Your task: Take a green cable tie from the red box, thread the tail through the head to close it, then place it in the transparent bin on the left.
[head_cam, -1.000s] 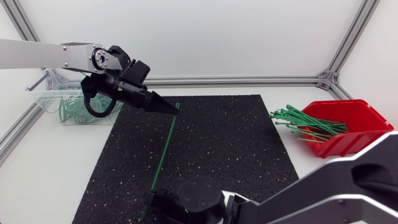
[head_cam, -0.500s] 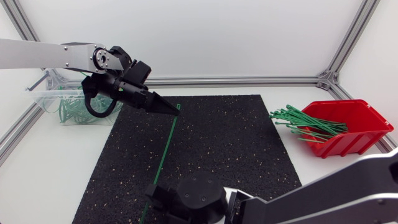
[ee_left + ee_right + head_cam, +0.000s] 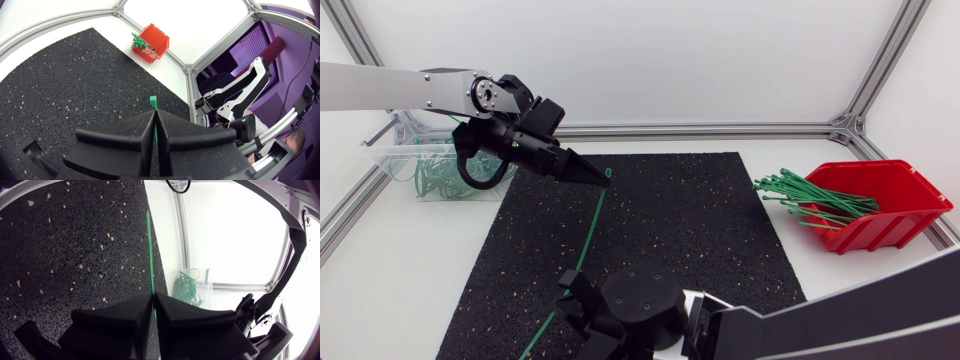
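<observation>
A long green cable tie (image 3: pixel 588 228) stretches over the black mat (image 3: pixel 690 230). My left gripper (image 3: pixel 592 173) is shut on its head end, and the green head (image 3: pixel 153 102) pokes out just past the fingertips. At the mat's near edge my right gripper (image 3: pixel 570 283) is shut on the strap's lower part; the strap (image 3: pixel 149 245) runs straight ahead from between its fingers. The tail (image 3: pixel 535 340) sticks out beyond toward the table's front. The red box (image 3: pixel 885 205) with several green ties (image 3: pixel 815 200) sits at the right. The transparent bin (image 3: pixel 415 165) stands at the left.
The transparent bin (image 3: pixel 192 287) holds several closed green ties. Some ties in the red box (image 3: pixel 152 40) hang over its left rim toward the mat. An aluminium frame rail (image 3: pixel 720 129) runs along the table's back edge.
My right gripper has shut on the strap and risen slightly up the mat. The tie now bows a little, and its tail has swung out to the lower left. The left arm has held still.
</observation>
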`<state>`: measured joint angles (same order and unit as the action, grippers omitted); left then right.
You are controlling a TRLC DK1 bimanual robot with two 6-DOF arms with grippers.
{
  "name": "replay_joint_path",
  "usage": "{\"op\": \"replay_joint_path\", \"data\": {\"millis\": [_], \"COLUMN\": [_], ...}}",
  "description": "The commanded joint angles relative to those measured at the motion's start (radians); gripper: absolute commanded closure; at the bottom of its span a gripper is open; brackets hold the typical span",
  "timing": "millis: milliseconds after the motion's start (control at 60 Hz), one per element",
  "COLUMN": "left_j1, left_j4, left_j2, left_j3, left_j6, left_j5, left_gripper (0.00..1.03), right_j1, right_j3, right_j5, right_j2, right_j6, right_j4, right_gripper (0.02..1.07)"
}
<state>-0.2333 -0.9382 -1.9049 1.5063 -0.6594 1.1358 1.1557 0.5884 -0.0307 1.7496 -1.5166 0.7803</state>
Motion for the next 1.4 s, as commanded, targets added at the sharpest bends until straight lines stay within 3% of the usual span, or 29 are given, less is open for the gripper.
{"op": "replay_joint_path", "data": {"millis": [0, 200, 450, 550, 833, 1383], "left_j1": [-0.009, -0.012, -0.009, -0.009, -0.023, -0.015], "left_j4": [-0.016, -0.013, -0.004, 0.009, 0.032, 0.041], "left_j2": [0.014, 0.021, 0.044, 0.049, 0.027, 0.003], "left_j3": [-0.012, -0.021, -0.035, -0.044, -0.061, -0.040], "left_j6": [-0.032, -0.036, -0.036, -0.036, -0.036, -0.032], "left_j5": [-0.001, -0.001, -0.001, -0.001, -0.001, -0.002], "left_gripper": [1.00, 1.00, 1.00, 1.00, 1.00, 1.00], "right_j1": [-0.004, -0.002, -0.024, -0.028, -0.002, 0.078], "right_j3": [0.007, 0.014, 0.087, 0.079, 0.051, 0.059], "right_j5": [-0.002, -0.005, 0.002, 0.005, -0.028, -0.060], "right_j2": [-0.025, -0.039, -0.078, -0.085, -0.027, 0.002], "right_j6": [0.036, 0.104, 0.322, 0.377, 0.349, 0.319], "right_j4": [-0.013, -0.039, -0.219, -0.217, -0.176, -0.177], "right_gripper": [1.02, 1.02, 1.02, 1.02, 0.88, 0.87]}}
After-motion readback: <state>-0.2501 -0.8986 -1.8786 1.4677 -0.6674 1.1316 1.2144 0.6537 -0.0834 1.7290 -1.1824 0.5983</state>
